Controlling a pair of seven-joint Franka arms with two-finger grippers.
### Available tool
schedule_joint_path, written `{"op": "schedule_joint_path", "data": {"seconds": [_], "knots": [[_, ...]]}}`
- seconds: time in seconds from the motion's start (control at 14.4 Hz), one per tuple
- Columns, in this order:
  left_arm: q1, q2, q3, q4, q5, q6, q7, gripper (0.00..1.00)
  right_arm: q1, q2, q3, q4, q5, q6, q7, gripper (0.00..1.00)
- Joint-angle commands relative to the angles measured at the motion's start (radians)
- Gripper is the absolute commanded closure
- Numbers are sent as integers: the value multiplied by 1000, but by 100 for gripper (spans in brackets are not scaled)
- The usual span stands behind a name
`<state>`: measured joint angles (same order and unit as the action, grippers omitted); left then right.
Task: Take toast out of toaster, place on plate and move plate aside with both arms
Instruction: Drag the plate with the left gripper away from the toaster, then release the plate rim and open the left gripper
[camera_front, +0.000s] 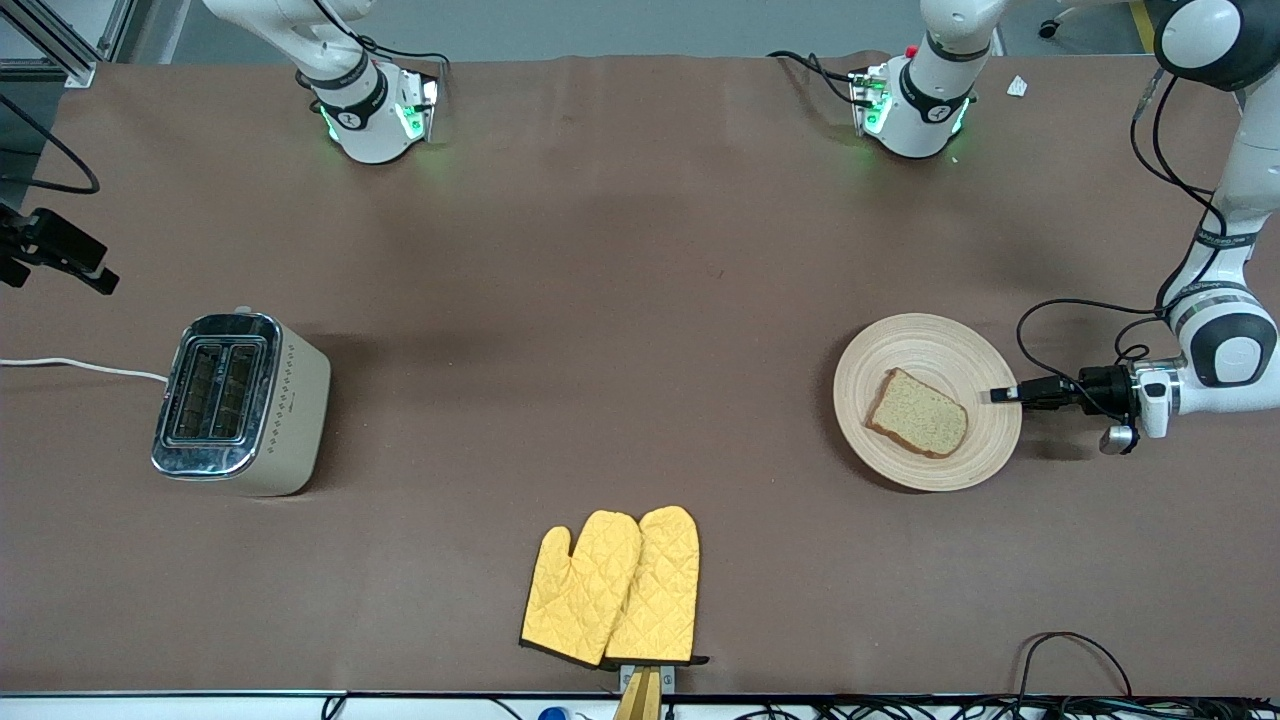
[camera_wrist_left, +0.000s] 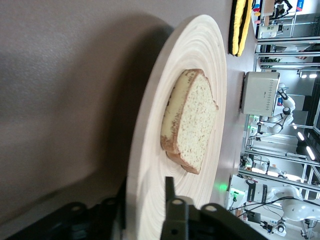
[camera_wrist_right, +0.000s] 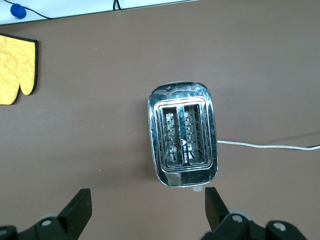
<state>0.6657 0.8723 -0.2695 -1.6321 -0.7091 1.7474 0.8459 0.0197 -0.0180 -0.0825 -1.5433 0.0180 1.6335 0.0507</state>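
The round wooden plate (camera_front: 950, 345) lies toward the left arm's end of the table. The toast (camera_front: 918, 413) lies flat on it, a light brown slice with a darker crust. My left gripper (camera_front: 1000, 396) is level with the plate's rim and opening around it. In the left wrist view one finger (camera_wrist_left: 169, 187) lies on the plate (camera_wrist_left: 192, 47) and the other is under the rim, with the toast (camera_wrist_left: 192, 120) just ahead of my left gripper (camera_wrist_left: 145, 189). My right gripper (camera_wrist_right: 147, 200) is open and empty, high over the table beside the toaster (camera_wrist_right: 183, 132). It is at the left edge of the front view.
The toaster (camera_front: 240, 403) stands toward the right arm's end of the table, both slots empty, its white cord (camera_front: 80, 366) running off the table's edge. Two yellow oven mitts (camera_front: 615, 587) lie near the front edge. My black right gripper (camera_front: 55, 250) sticks in over the table edge.
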Motion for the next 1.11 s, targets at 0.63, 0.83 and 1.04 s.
{"op": "schedule_joint_path", "data": {"seconds": [0.63,0.83,1.04], "knots": [[-70,-94,-42,129,350,-35,-379,0,-17,-25,12,-21,5,6,12,0],[-118,-179,-45,130,454,-28,-433,0,-17,-25,12,-21,5,6,12,0],[-144,-339,-63,133,513,-25,-426,0,-17,-25,12,-21,5,6,12,0]]}}
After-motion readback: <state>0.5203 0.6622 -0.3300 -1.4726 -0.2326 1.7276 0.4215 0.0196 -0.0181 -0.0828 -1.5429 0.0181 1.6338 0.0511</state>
